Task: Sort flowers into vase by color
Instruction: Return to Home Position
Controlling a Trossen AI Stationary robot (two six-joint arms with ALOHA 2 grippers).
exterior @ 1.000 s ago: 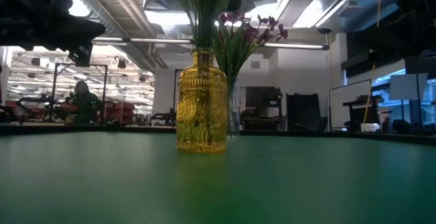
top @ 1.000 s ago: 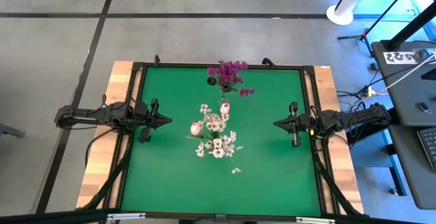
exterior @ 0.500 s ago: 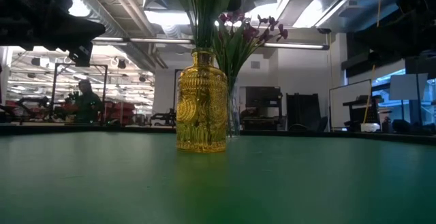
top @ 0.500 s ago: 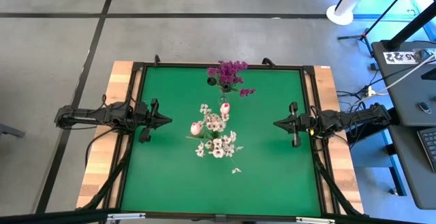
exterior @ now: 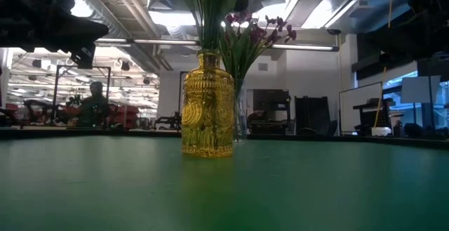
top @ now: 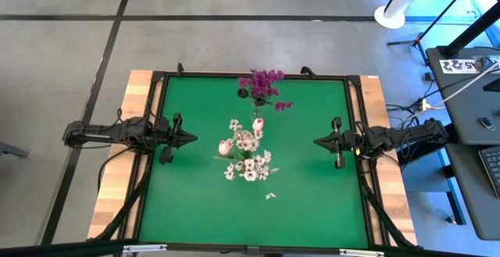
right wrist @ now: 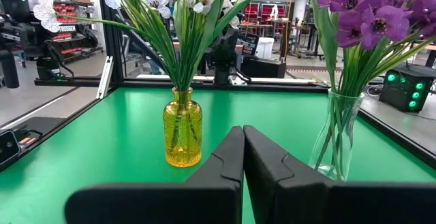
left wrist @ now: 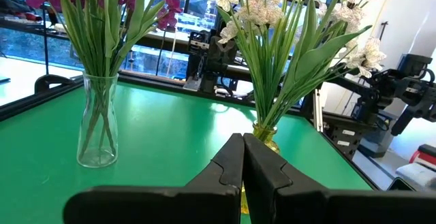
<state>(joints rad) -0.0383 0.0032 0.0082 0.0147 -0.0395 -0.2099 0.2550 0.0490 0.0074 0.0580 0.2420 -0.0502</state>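
The left gripper (top: 192,138) hangs well to the left of the yellow vase (exterior: 208,104), over the left side of the green table (top: 187,202). Its fingers are pressed together with nothing between them, and they point at the vase. The yellow vase stands upright near the middle of the table. It holds the white flowers (top: 248,167) and two pale pink buds (top: 225,146) on green stems. One white blossom (top: 270,195) sticks out on its stem over the table just in front of this vase and a little to its right. Behind the yellow vase, close to the table's far edge, a clear glass vase (left wrist: 97,118) stands upright with the purple flowers (top: 264,81) in it. The right gripper (top: 316,140) hangs well to the right of the yellow vase, facing it. Its fingers are also closed tight and hold nothing.
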